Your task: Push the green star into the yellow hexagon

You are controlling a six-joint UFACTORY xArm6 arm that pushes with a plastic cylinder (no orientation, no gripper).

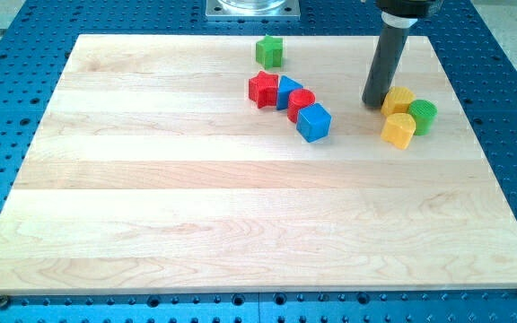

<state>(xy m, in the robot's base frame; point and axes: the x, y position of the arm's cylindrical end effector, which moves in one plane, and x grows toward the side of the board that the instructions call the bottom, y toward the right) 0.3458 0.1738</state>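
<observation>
— How many blocks are on the wooden board (196,206)?

— Eight. Two green, two yellow, two red, two blue. The green star (270,50) sits alone at the far edge, a little right of centre. Below it runs a touching chain: a red star (263,90), a blue block (287,91) whose shape I can't quite make out, a red cylinder (301,104), then a blue cube (313,122) nearest us.

— And the yellows?

— Both on the right. The yellow hexagon (398,100) is the farther one; a second yellow block (399,130), a heart, lies just nearer, with a green cylinder (423,116) touching on their right.

— Where's the rod?

— It's a plain rod, with nothing to open or close, and it carries nothing. My tip (373,103) rests on the board just left of the yellow hexagon, touching or nearly touching it. The green star is well apart, off to the far left of the tip.
</observation>
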